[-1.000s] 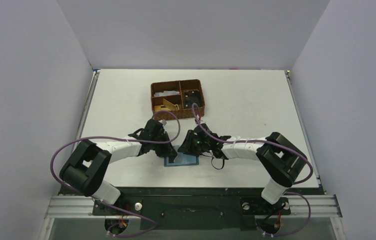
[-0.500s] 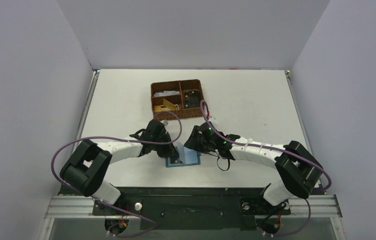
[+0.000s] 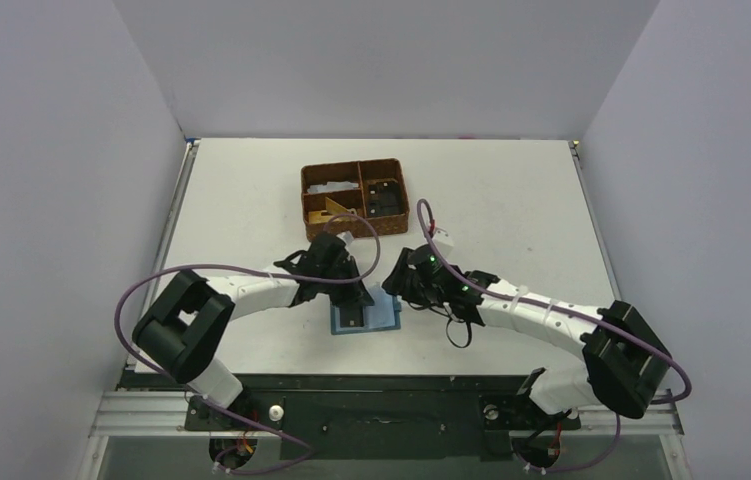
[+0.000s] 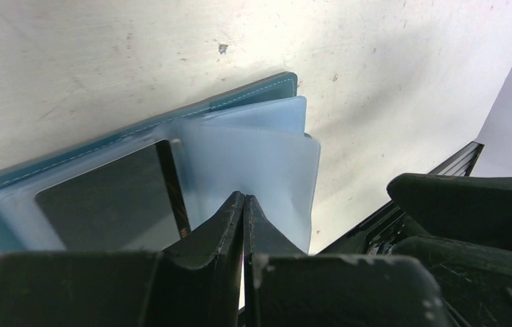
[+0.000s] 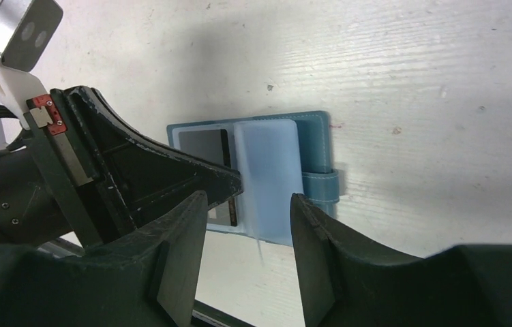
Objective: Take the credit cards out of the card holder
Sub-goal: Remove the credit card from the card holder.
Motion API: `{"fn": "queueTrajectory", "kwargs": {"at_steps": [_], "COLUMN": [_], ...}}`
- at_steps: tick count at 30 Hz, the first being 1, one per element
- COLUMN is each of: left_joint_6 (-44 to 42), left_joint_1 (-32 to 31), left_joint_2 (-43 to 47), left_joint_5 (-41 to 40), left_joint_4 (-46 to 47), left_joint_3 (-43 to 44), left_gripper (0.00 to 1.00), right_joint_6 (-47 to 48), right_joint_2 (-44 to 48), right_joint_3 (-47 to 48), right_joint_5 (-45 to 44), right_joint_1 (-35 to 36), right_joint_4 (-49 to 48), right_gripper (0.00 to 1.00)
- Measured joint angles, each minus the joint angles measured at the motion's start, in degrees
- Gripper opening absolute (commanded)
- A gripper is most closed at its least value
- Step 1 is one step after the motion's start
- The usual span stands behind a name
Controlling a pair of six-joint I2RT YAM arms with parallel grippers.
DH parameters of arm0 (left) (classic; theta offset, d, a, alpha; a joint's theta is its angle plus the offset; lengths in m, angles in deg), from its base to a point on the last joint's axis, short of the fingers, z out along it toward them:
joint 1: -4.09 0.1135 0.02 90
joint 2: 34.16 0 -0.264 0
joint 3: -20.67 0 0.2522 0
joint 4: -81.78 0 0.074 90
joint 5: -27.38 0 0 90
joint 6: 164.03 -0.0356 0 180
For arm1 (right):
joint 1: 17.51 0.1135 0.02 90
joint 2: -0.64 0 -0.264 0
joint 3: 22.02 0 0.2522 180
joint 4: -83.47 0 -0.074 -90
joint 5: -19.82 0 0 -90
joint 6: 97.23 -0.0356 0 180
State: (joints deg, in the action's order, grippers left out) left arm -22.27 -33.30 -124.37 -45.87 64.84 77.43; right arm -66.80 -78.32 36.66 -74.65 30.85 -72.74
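Observation:
The teal-blue card holder (image 3: 383, 322) lies open on the table between my arms. It also shows in the left wrist view (image 4: 266, 87) and the right wrist view (image 5: 314, 136), snap tab (image 5: 322, 182) to its right. Pale blue see-through sleeves (image 4: 266, 153) fan out from it; one holds a dark card (image 4: 103, 197), also in the right wrist view (image 5: 202, 142). My left gripper (image 4: 244, 199) is shut, its tips pressing down on a sleeve (image 3: 359, 298). My right gripper (image 5: 247, 228) is open and empty, just above the holder's far right corner.
A brown woven basket (image 3: 355, 226) with compartments stands behind the holder; a tan-gold flat card (image 3: 334, 209) leans in its front-left compartment. The left gripper's body (image 5: 137, 177) fills the left of the right wrist view. The table's near edge (image 3: 371, 372) is close.
My left gripper has moved right onto the holder's sleeves. My right gripper has drawn back to the right, off the holder, whose pale sleeves now show.

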Motion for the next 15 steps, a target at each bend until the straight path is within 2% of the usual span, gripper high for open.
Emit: {"fn": "queueTrajectory", "kwargs": {"at_steps": [15], "left_joint_6": [1.4], "left_joint_1": [-3.1], "left_joint_2": [-8.3], "left_joint_5": [-0.2], "left_joint_4": [1.3], "left_joint_3": [4.3], "left_gripper": [0.00], "right_joint_6": [0.0], "right_joint_2": [8.4], "right_joint_3": [-3.5], "right_joint_5": [-5.2], "right_joint_1": [0.0], "right_joint_4": [4.9], "right_gripper": [0.47]}}
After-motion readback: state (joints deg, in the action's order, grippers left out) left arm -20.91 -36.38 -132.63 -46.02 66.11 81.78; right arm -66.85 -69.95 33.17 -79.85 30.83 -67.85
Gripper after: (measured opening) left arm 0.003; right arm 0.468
